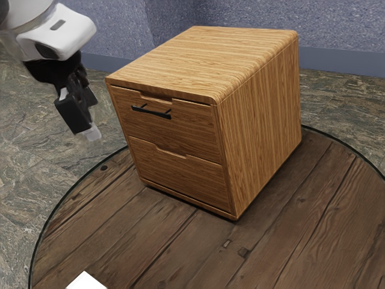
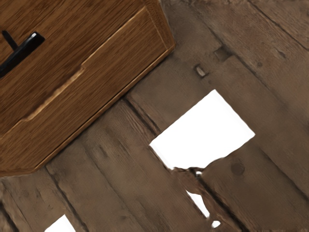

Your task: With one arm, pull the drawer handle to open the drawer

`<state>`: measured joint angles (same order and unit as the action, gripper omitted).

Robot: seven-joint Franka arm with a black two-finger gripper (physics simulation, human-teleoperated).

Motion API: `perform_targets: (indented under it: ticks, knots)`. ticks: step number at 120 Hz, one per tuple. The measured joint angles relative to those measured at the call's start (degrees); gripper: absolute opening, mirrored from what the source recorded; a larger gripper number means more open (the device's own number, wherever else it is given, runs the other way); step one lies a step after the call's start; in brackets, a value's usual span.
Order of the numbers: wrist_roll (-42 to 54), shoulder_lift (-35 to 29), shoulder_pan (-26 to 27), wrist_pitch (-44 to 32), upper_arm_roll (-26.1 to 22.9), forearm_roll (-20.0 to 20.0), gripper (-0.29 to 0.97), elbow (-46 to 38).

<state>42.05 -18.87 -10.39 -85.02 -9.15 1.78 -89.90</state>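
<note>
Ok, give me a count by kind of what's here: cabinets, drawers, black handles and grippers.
cabinet: 1
drawers: 2, the top drawer and the bottom drawer
black handle: 1, on the top drawer
gripper: 1
Total: 5
</note>
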Motion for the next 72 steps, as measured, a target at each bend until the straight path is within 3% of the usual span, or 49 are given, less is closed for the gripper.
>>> perform_targets:
  ticks: [12, 23, 36, 52, 72]
  knots:
    - [9.7, 0.7, 0.1, -4.1, -0.1, -0.4, 0.68, -0.2]
    - [17.5, 0.1, 0.3, -13.2, 0.0, -1.6, 0.68, -6.3]
    - [25.3, 0.4, -0.5, -21.1, 0.6, -2.0, 0.68, -7.7]
    - [33.3, 0.9, -18.7, -25.9, -14.4, -3.4, 0.66, -7.5]
    - [41.1, 6.4, -22.5, -29.1, -16.8, -7.7, 0.41, -6.7]
